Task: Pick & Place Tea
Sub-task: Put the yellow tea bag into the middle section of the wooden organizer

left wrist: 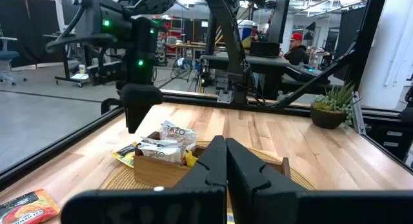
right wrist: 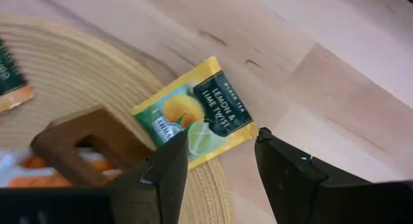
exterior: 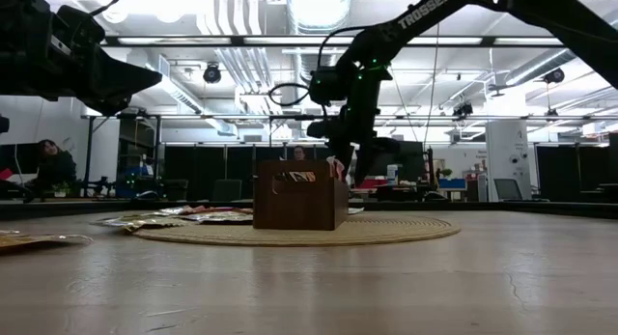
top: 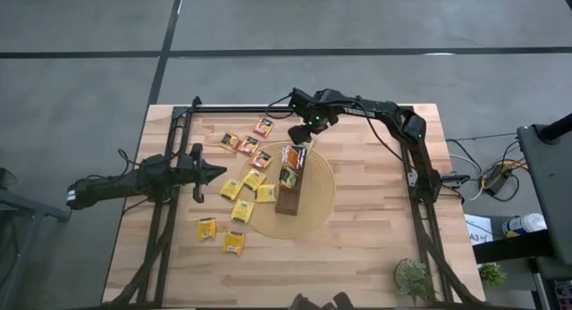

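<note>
i've got the right tool (right wrist: pixel 216 169) open and empty, hanging just above the end of the tray (top: pixel 290 180) farthest from me. between its fingers (right wrist: pixel 169 169) my wrist camera shows a green and yellow lemon sachet (right wrist: pixel 193 114) lying flat, half on the round mat (top: pixel 315 203) and half on the bare desk (top: pixel 375 247), just beside the tray's wooden end wall. that's the one i'd go for. to do it well i'd drop straight down with one finger on each side of the sachet, keep clear of the tray wall, and close only once the tips touch the mat (a flat paper packet slips away if pinched too high). then lift and carry it over the tray's open top.

the left tool (left wrist: pixel 226 172) is closed on nothing and parked over the desk's left side, pointing toward the loose sachets (top: pixel 241 196) scattered left of the tray.

hard to read: from above, the right arm covers the lemon sachet, so its place rests on the wrist view alone. i can't count what already sits in the tray; the low view shows only its walls and bits of packets.
</note>
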### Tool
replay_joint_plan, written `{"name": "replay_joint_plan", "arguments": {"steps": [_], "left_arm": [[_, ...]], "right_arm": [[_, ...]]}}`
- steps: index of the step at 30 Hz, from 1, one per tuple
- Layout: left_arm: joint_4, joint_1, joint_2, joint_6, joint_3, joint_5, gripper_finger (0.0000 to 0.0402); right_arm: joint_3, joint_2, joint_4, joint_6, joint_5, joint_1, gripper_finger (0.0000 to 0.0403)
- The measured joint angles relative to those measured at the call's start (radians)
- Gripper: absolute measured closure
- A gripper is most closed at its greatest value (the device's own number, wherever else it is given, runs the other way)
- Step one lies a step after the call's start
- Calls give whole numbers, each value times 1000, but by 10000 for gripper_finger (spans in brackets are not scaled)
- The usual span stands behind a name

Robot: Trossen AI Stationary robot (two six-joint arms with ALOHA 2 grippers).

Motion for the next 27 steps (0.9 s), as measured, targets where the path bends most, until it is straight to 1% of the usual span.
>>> {"name": "replay_joint_plan", "arguments": {"steps": [5,10,15,19,27], "left_arm": [[0,0,0,0,0,0,402],[0,0,0,0,0,0,402],[0,0,0,0,0,0,402],[0,0,0,0,0,0,402],[0,0,0,0,0,0,402]], "right_arm": [[-23,6,-15,99,9,-10,227],[-71,6,-10,133,9,-15,227],[-118,6,78,177,4,-16,227],[-143,6,157,185,-28,-17,227],[-158,6,168,208,-34,-17,227]]}}
